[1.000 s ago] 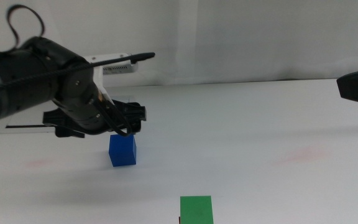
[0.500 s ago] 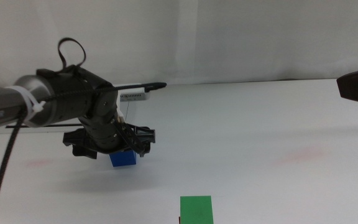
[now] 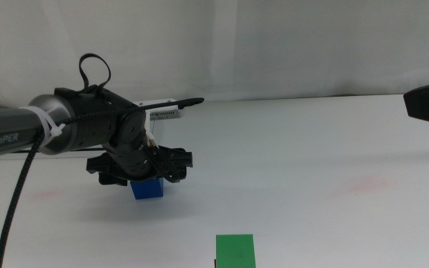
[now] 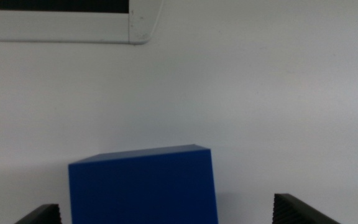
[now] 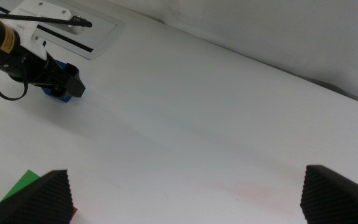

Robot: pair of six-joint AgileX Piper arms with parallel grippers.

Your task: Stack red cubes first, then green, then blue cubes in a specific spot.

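My left gripper (image 3: 146, 173) is positioned low over the blue cube (image 3: 147, 188) on the left half of the white table (image 3: 296, 149). In the left wrist view, the two dark ribbed jaw tips stand wide apart, one on each side of the blue cube (image 4: 143, 185), with clear gaps to both; neither jaw touches it. The cube rests on the table, a solid matte block with sharp edges and a deep uniform blue finish.

The green cube (image 3: 234, 251) sits at the near edge of the table, well apart from the blue one; its top face is flat, matte and bright green. A sliver of red (image 5: 73, 214) shows just beside it in the right wrist view, too small to identify further.

My right gripper (image 5: 185, 190) waits high at the right side, jaws spread wide and holding nothing
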